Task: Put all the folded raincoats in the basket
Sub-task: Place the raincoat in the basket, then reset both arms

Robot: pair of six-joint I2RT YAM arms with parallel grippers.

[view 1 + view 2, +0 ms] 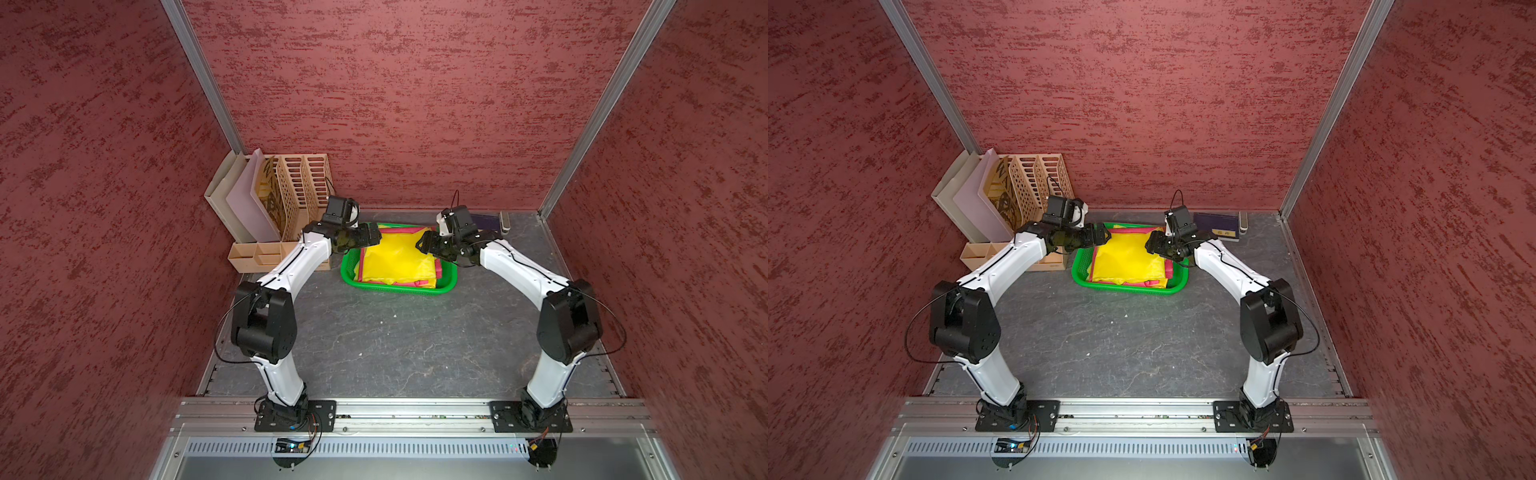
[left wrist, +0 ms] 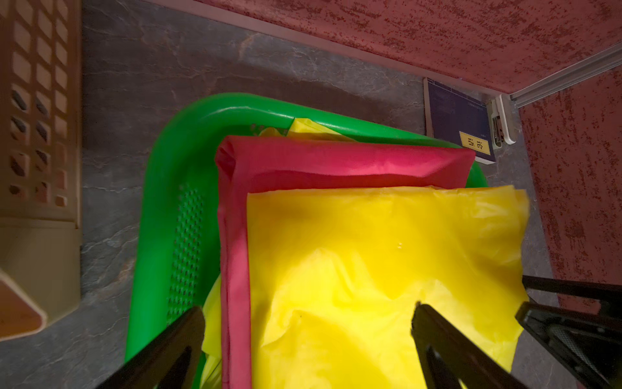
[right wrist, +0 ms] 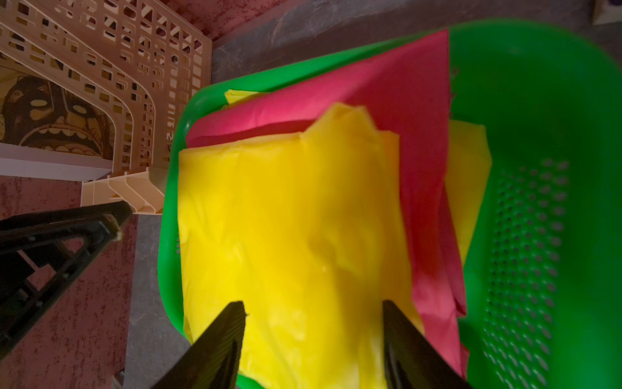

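left fingers [image 2: 168,336] wide apart, right fingers [image 3: 225,340] parted, both empty, facing each other above folded yellow-pink raincoat [image 1: 395,257], in bright green mesh plastic basket [image 1: 397,289]

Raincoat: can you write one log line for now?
raincoat: folded, in green basket | left fingers: open, empty | right fingers: open, empty | task: looks done
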